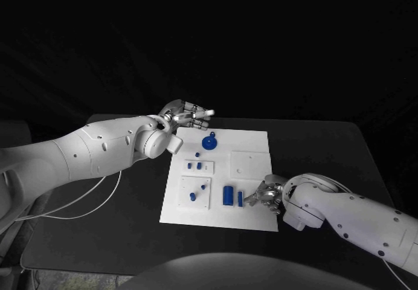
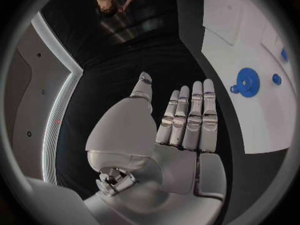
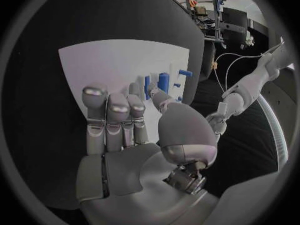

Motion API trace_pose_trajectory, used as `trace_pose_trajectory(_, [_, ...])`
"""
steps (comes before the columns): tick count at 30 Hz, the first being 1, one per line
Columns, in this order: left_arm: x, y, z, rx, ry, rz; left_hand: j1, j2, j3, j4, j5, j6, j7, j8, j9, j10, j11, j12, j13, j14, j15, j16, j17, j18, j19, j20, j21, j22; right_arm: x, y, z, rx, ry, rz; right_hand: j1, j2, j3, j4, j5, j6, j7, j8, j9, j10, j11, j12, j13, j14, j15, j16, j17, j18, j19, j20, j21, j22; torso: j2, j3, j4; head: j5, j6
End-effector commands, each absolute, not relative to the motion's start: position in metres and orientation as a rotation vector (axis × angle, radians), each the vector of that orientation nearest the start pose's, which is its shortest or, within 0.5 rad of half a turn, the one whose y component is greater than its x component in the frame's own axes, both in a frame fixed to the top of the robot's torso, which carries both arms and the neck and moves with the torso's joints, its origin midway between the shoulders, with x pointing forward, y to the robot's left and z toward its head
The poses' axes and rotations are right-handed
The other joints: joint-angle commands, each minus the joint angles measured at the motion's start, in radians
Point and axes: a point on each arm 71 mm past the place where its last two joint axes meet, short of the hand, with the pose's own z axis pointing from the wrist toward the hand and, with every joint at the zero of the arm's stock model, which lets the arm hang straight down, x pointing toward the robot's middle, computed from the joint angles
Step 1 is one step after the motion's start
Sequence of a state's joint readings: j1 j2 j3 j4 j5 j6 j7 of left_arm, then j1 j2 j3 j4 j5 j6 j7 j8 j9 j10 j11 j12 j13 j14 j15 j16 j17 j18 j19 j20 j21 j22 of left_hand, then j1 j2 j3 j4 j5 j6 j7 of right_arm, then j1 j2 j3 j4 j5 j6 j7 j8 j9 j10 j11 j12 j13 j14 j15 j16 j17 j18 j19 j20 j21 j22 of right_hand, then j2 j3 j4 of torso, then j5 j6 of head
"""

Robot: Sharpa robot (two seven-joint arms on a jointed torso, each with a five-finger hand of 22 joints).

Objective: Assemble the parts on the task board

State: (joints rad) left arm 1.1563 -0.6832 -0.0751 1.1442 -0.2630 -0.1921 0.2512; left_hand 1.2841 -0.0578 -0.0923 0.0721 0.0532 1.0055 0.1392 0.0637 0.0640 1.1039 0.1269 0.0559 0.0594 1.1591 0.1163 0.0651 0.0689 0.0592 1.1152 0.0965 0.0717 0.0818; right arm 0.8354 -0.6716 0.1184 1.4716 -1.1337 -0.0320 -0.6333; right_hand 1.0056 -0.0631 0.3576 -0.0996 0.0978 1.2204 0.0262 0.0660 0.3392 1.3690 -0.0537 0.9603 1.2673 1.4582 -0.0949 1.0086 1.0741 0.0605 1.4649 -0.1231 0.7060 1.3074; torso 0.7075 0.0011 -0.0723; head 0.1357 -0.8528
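The left hand [image 1: 185, 115] is held raised beyond the far left corner of the white task board [image 1: 252, 219], its fingers [image 2: 190, 120] straight, side by side and empty. The right hand [image 1: 266, 196] is lowered over the board's near right part, fingers curled nearly shut beside a blue cylinder [image 1: 228, 195] and a thinner blue pin [image 1: 240, 199]; whether anything is touched cannot be told. A blue gear [image 1: 210, 142] lies near the board's far edge

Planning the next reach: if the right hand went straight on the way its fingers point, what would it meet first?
Probably the thinner blue peg on the board: the right hand's fingertips point at it, the larger blue cylinder just beyond. Depth is unclear.
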Motion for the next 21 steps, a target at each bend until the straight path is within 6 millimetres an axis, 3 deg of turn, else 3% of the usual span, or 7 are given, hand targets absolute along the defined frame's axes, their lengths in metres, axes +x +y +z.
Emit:
trace_pose_trajectory(1, [0.536, 0.236, -0.240, -0.949, 1.622, -1.262, 0.002, 0.013, 0.002, -0.002, -0.006, 0.003, 0.005, 0.002, 0.001, 0.004, 0.002, 0.003, 0.000, 0.004, 0.003, -0.003, 0.002, 0.009, 0.000, 0.003, 0.005, -0.001, 0.423, -0.155, -0.331, 0.434, 2.388, 0.592, 0.009, 0.006, -0.003, -0.008, 0.010, -0.016, 0.002, -0.002, 0.004, 0.004, 0.004, 0.006, 0.003, -0.002, -0.005, -0.007, -0.004, -0.002, 0.054, 0.000, -0.007, -0.001, -0.002, -0.0005, -0.0013, -0.010, 0.019])
trace_pose_trajectory(6, [0.540, 0.240, -0.238, -0.959, 1.565, -1.250, 0.014, 0.028, 0.001, -0.017, -0.005, 0.013, 0.005, 0.001, 0.001, 0.016, 0.000, 0.003, 0.000, 0.022, -0.003, -0.002, 0.006, 0.010, 0.006, 0.001, 0.008, 0.001, 0.445, -0.167, -0.310, 0.503, 2.266, 0.844, 0.040, 0.014, -0.015, -0.017, 0.030, -0.042, 0.011, -0.003, -0.002, -0.008, 0.009, -0.014, -0.006, -0.006, -0.002, -0.025, -0.020, 0.001, 0.051, 0.004, -0.034, -0.011, -0.005, -0.0014, -0.0027, -0.025, 0.053])
trace_pose_trajectory(7, [0.541, 0.241, -0.238, -0.965, 1.552, -1.247, 0.019, 0.034, 0.001, -0.023, -0.005, 0.015, 0.004, 0.002, 0.001, 0.017, -0.001, 0.003, 0.000, 0.025, -0.003, -0.002, 0.007, 0.011, 0.008, 0.000, 0.009, 0.001, 0.451, -0.170, -0.305, 0.527, 2.230, 0.900, 0.049, 0.017, -0.029, -0.024, 0.048, -0.051, 0.015, -0.003, -0.007, -0.018, 0.011, -0.034, -0.016, -0.015, -0.004, -0.049, -0.037, 0.005, 0.046, 0.001, -0.058, -0.020, -0.008, -0.0014, -0.0025, -0.035, 0.077])
trace_pose_trajectory(11, [0.545, 0.247, -0.238, -0.982, 1.510, -1.231, 0.028, 0.056, -0.008, -0.046, -0.004, 0.021, 0.003, 0.002, 0.001, 0.025, -0.002, 0.003, 0.000, 0.030, -0.005, -0.003, 0.010, 0.011, 0.010, -0.001, 0.009, 0.002, 0.481, -0.191, -0.284, 0.660, 2.039, 1.067, 0.097, 0.036, -0.070, -0.055, 0.088, -0.103, 0.039, -0.002, -0.047, -0.125, 0.030, -0.312, -0.196, -0.068, 0.010, -0.242, -0.170, 0.021, -0.008, 0.018, -0.398, -0.178, -0.018, -0.0034, -0.0027, -0.048, 0.122])
trace_pose_trajectory(16, [0.551, 0.253, -0.238, -1.002, 1.477, -1.217, 0.035, 0.076, -0.019, -0.065, -0.003, 0.032, -0.002, 0.001, 0.001, 0.035, -0.005, 0.003, 0.000, 0.030, -0.006, -0.004, 0.013, 0.010, 0.009, -0.001, 0.008, 0.002, 0.517, -0.224, -0.272, 0.860, 1.780, 1.147, 0.126, 0.046, -0.105, -0.082, 0.131, -0.130, 0.059, -0.003, -0.096, -0.160, 0.051, -0.490, -0.438, -0.115, 0.041, -0.440, -0.289, 0.025, -0.040, 0.049, -0.579, -0.374, -0.043, -0.0050, -0.0016, -0.058, 0.168])
trace_pose_trajectory(19, [0.555, 0.256, -0.237, -1.018, 1.456, -1.211, 0.041, 0.084, -0.023, -0.074, -0.003, 0.034, -0.001, 0.001, 0.001, 0.032, 0.000, 0.003, 0.000, 0.024, -0.004, -0.004, 0.013, 0.010, 0.007, 0.000, 0.007, 0.001, 0.534, -0.241, -0.269, 0.969, 1.646, 1.184, 0.135, 0.057, -0.083, -0.097, 0.145, -0.173, 0.088, -0.005, -0.129, -0.215, 0.092, -0.666, -0.651, -0.212, 0.089, -0.599, -0.399, 0.019, -0.170, 0.093, -0.647, -0.507, -0.054, -0.0034, -0.0044, -0.058, 0.190])
trace_pose_trajectory(21, [0.559, 0.258, -0.238, -1.034, 1.437, -1.207, 0.044, 0.088, -0.025, -0.077, -0.002, 0.034, -0.001, 0.001, 0.001, 0.026, 0.000, 0.003, 0.000, 0.013, -0.003, -0.004, 0.011, 0.010, 0.003, 0.003, 0.005, 0.000, 0.542, -0.250, -0.268, 1.019, 1.576, 1.212, 0.124, 0.058, -0.043, -0.104, 0.129, -0.199, 0.106, -0.007, -0.175, -0.247, 0.150, -0.853, -0.912, -0.314, 0.160, -0.798, -0.562, 0.018, -0.359, 0.165, -0.648, -0.685, -0.058, -0.0009, -0.0034, -0.059, 0.202])
